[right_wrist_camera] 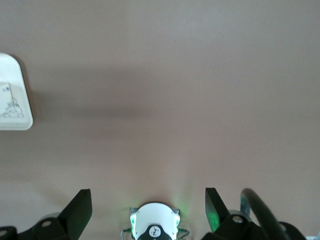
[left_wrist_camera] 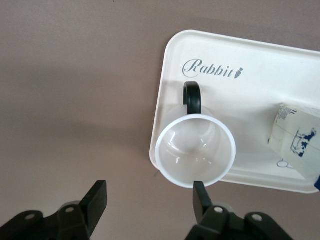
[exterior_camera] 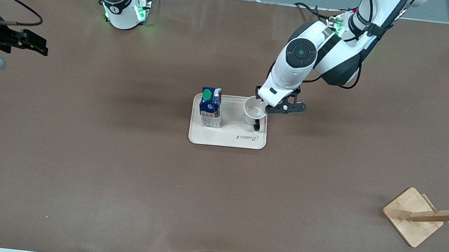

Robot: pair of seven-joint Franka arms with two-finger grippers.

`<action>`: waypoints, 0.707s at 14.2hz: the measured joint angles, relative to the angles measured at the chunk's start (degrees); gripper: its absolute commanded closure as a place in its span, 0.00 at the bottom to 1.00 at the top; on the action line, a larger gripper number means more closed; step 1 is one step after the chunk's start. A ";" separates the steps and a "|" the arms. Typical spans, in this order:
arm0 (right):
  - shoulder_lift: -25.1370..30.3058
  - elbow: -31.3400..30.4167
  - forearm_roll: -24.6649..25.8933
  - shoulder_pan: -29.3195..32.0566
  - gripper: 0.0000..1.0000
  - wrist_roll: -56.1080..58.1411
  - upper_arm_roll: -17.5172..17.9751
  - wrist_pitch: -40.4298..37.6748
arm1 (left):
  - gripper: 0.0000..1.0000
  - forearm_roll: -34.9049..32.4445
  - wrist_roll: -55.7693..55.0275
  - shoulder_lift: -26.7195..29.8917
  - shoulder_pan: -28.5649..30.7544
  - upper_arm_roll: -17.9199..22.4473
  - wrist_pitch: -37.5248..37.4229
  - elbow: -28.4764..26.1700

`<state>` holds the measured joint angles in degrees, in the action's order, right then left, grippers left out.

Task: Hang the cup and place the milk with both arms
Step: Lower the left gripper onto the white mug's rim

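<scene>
Two things stood on the cream tray [exterior_camera: 227, 140]: the cup [exterior_camera: 253, 111] at the end toward my left arm, and the milk [exterior_camera: 210, 108] upright at the end toward my right arm, the two well apart. The cup stood upright with its mouth open to the air and its black handle [exterior_camera: 257, 126] turned toward the front camera, next to the "Rabbit" lettering [left_wrist_camera: 212, 69] printed on the tray. My left end effector [left_wrist_camera: 150, 200] hung just over the cup's rim on the side toward the arm bases, spread wide, one finger [left_wrist_camera: 200, 196] at the rim and the other off past the tray's edge over bare worktop [exterior_camera: 74, 159]. It held nothing. My right end effector [right_wrist_camera: 148, 207] waited well away over the worktop at the right arm's end, also spread wide and empty. A wooden rack [exterior_camera: 432, 215] stood on the worktop toward the left arm's end, nearer the front camera than the tray.
</scene>
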<state>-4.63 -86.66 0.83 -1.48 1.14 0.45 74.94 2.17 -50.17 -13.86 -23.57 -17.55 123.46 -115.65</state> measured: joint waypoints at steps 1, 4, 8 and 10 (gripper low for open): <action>-0.84 0.00 0.00 0.01 0.00 -0.04 -0.05 -0.32 | 0.26 -0.93 -1.04 -0.73 -0.46 0.00 0.45 -0.03; -1.90 0.04 0.03 0.77 0.00 0.58 -0.50 -1.24 | 0.29 -1.76 -2.23 -2.74 -1.19 -0.02 2.61 -0.03; -2.00 0.26 0.03 3.40 0.00 2.84 -0.91 -2.83 | 0.36 -5.53 -5.26 -6.04 -1.56 -0.02 6.18 -0.07; -2.00 0.31 0.02 3.33 0.00 2.88 -0.76 -5.43 | 0.39 -6.22 -6.17 -7.33 -1.67 -0.02 7.02 0.00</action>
<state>-6.63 -86.35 0.84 1.85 4.02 -0.32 69.50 -4.06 -56.34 -21.19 -25.24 -17.57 130.48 -115.65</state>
